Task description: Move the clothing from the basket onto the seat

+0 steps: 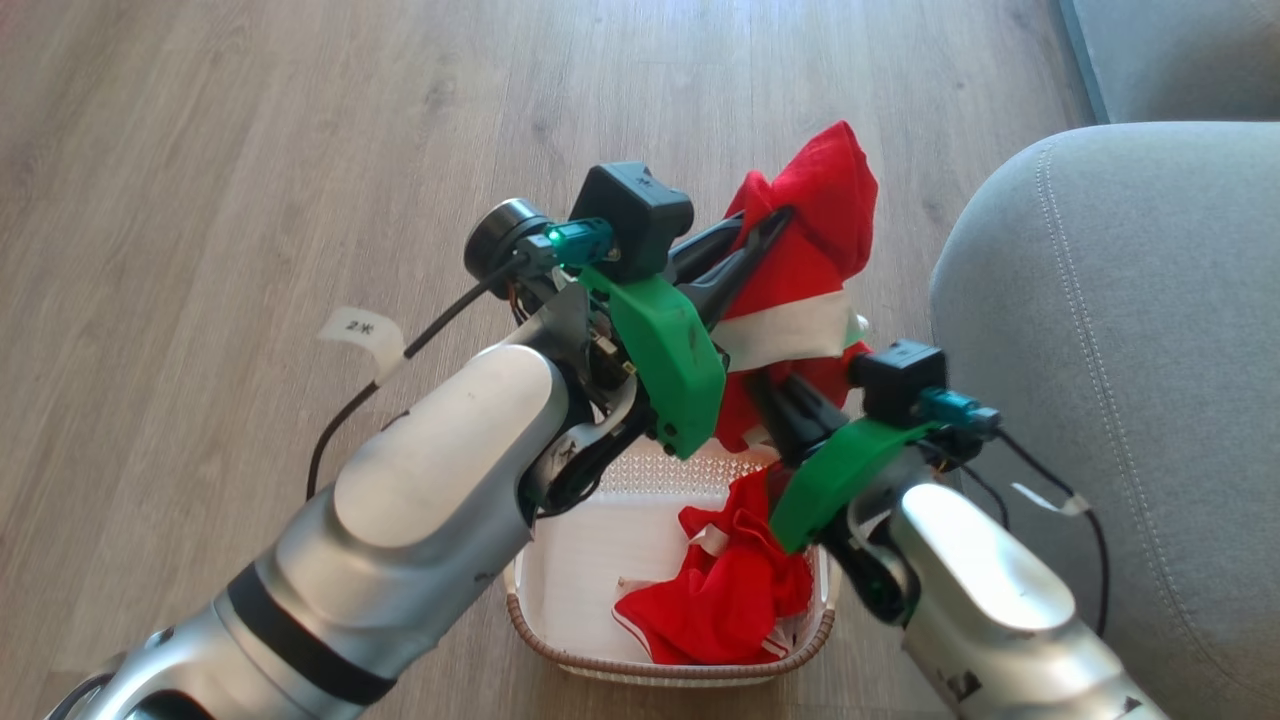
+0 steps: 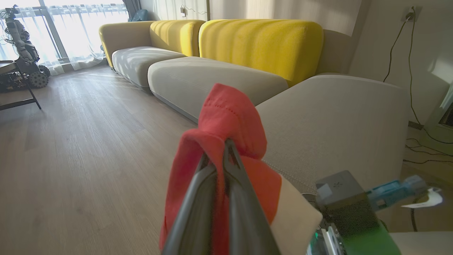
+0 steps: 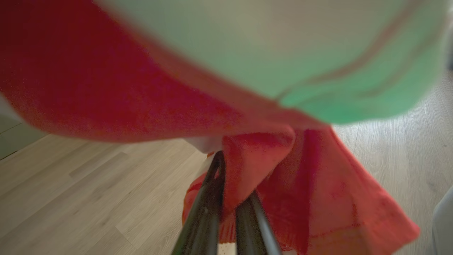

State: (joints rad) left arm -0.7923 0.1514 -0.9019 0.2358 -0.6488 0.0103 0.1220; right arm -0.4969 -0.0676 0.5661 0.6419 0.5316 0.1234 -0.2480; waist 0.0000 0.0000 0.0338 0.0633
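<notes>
Nearest me, the basket [image 1: 570, 590] holds one crumpled red garment [image 1: 725, 610]. Above it, my right gripper [image 3: 233, 173] and left gripper [image 2: 226, 145] both have fingers clamped on a second garment [image 1: 815, 240] (held aloft). The left wrist view adds yellow backrests [image 2: 262, 42] beyond the seat [image 2: 318, 117].

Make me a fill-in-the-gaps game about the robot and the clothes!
1. The left gripper is shut on a ____ garment.
2. The basket stands on the ____ floor.
3. In the head view, the seat is to the basket's ____.
Missing words: red; wooden; right.
</notes>
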